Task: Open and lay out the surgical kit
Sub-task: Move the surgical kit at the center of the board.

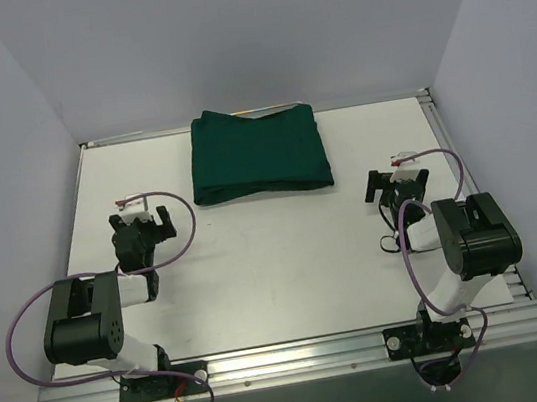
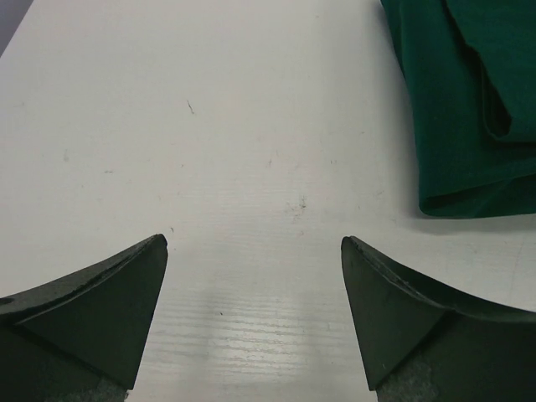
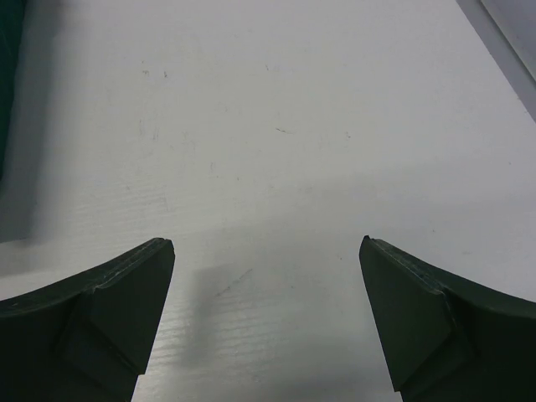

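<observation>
My worktop [image 1: 277,260] is white and matte, faintly scuffed; pale lilac walls [image 1: 13,118] close it in on three sides; an aluminium rail [image 1: 292,357] runs along its near edge. The dark green cloth wrap [image 1: 258,152] lies folded shut at the far edge, ahead of and between my two tools. My left tool [image 1: 140,220] and right tool [image 1: 397,182] both stand with fingers wide apart, holding nothing. Only the top view shows the whole bundle; the left wrist view catches its near corner, ahead to the right; the right wrist view shows just a dark sliver at its left border.
</observation>
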